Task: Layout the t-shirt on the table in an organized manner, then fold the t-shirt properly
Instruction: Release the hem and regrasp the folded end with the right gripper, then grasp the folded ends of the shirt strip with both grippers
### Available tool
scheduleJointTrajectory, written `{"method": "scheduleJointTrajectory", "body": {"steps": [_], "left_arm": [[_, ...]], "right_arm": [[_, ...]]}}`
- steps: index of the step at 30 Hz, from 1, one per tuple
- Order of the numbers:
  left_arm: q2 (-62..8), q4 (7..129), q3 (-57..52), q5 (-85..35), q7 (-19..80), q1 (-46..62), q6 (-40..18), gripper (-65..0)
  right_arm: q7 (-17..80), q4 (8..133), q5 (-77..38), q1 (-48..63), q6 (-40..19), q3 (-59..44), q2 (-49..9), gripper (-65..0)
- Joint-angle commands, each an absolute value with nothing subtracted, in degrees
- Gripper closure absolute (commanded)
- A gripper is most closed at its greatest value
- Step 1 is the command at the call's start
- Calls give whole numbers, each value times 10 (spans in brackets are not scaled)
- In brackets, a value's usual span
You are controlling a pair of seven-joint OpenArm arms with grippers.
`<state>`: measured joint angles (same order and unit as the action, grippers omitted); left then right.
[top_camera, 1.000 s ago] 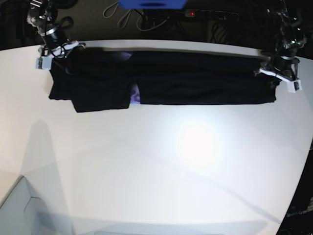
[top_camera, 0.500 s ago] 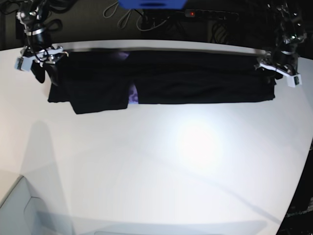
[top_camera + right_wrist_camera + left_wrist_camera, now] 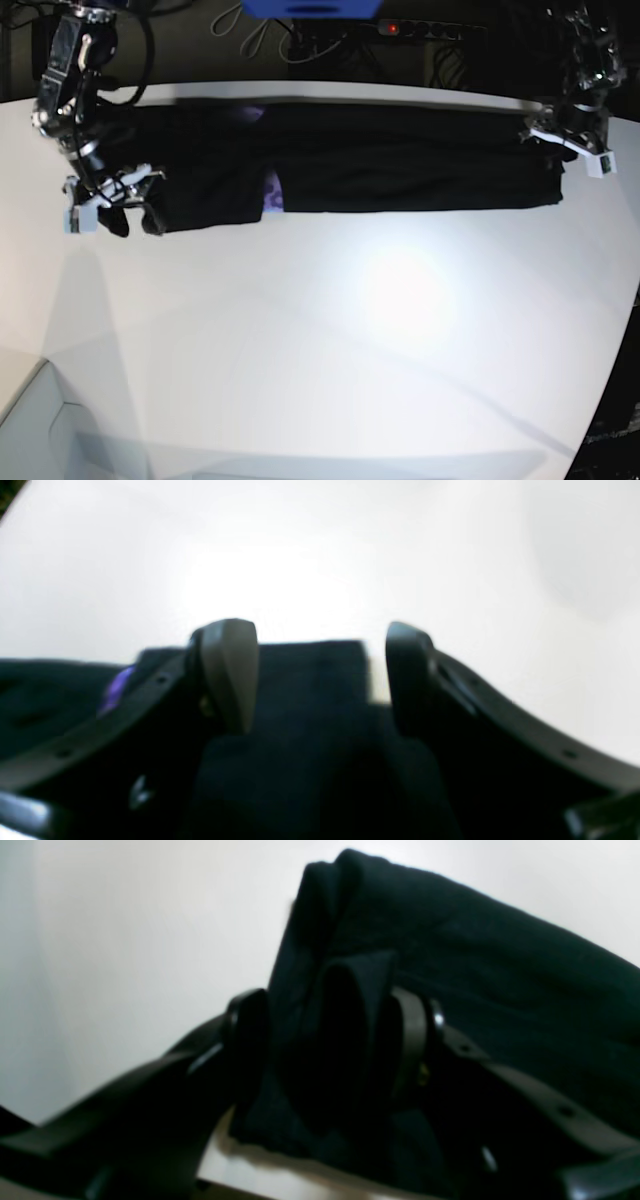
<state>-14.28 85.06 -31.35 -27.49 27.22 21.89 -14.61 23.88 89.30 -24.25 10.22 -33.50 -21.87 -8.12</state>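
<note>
The black t-shirt [image 3: 400,165] lies as a long folded band along the far side of the white table [image 3: 350,350], with a purple patch [image 3: 272,192] showing at a gap near its middle. My right gripper [image 3: 105,205] hangs over the shirt's near-left corner. In the right wrist view it [image 3: 320,645] is open, with the shirt's edge [image 3: 310,690] below the spread fingers and the purple patch [image 3: 117,687] off to the left. My left gripper [image 3: 565,148] sits at the shirt's right end. In the left wrist view it [image 3: 332,1010] is open, and a raised fold of the t-shirt [image 3: 500,990] stands between its fingers.
Behind the table's far edge are a blue object [image 3: 310,8], a power strip with a red light [image 3: 430,30] and cables. The table's curved right edge [image 3: 615,350] falls away to dark floor. A grey surface [image 3: 40,430] shows at the bottom left.
My right arm has swung from the shirt's far-left corner toward me to its near-left corner, and its jaws have opened. The left gripper has opened wider and stayed at the right end.
</note>
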Motion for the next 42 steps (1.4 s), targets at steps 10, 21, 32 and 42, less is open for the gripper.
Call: {"method": "scheduleJointTrajectory", "body": {"steps": [10, 21, 32, 42], "left_arm": [[-151, 858, -317, -280, 262, 218, -145, -332], [-150, 817, -317, -281, 261, 202, -144, -332], [-150, 815, -317, -281, 261, 203, -145, -332], [-150, 819, -317, -281, 261, 204, -145, -332]], "right_arm": [[258, 804, -168, 26, -343, -204, -102, -408], [254, 801, -167, 41, -343, -162, -88, -375], [254, 837, -167, 40, -343, -172, -91, 0], [258, 1014, -167, 146, -343, -265, -18, 0]]}}
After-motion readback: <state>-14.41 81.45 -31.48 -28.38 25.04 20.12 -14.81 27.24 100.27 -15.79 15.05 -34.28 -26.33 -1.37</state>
